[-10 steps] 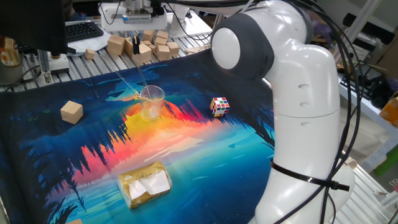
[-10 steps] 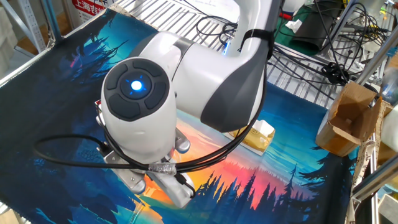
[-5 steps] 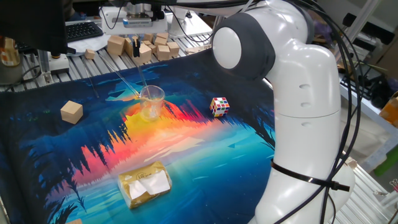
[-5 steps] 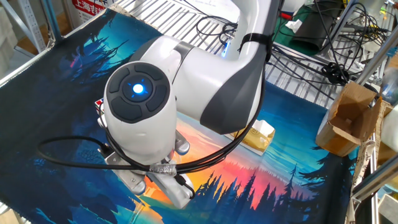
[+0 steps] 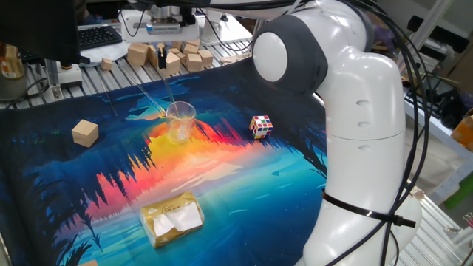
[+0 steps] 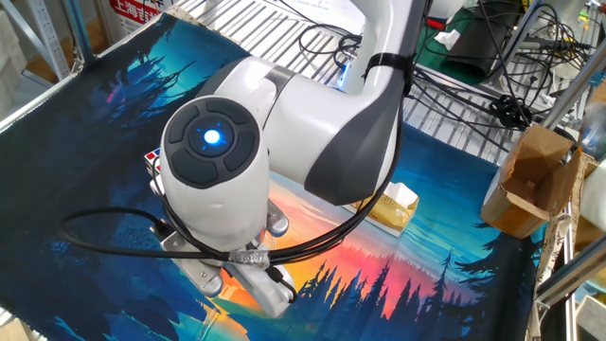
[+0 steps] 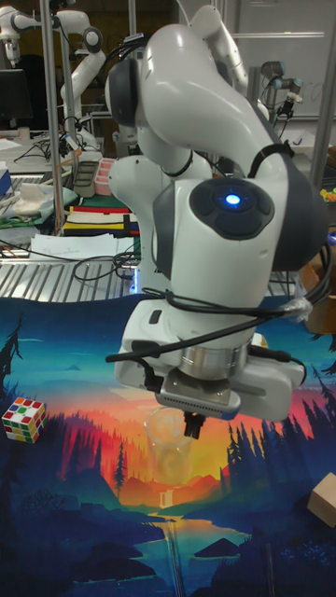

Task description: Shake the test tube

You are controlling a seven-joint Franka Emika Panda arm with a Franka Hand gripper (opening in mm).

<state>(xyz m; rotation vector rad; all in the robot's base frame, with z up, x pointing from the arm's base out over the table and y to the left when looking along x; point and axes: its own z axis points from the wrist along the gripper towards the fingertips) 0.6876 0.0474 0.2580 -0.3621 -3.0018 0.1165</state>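
A clear glass beaker (image 5: 179, 122) stands on the colourful mat (image 5: 244, 185), and one thin clear rod leans out of it; another lies on the mat. The steeper one is the test tube (image 5: 168, 89); its top reaches up to my gripper (image 5: 161, 59). The other rod (image 5: 151, 97) slants away to the left. In the tall fixed view my gripper (image 7: 194, 427) hangs just over the beaker (image 7: 168, 438). Its black fingers are close together, apparently pinched on the tube's upper end. In the other fixed view the arm hides the beaker and the tube.
A Rubik's cube (image 5: 260, 126) lies right of the beaker and a wooden block (image 5: 85, 133) to its left. A yellow packet (image 5: 174, 218) sits near the mat's front. Several wooden blocks (image 5: 185, 55) are piled behind the mat. A cardboard box (image 6: 530, 180) stands on the table, at the mat's edge.
The hand has sunk slightly over the beaker and then held still. The beaker and the rods look unchanged.
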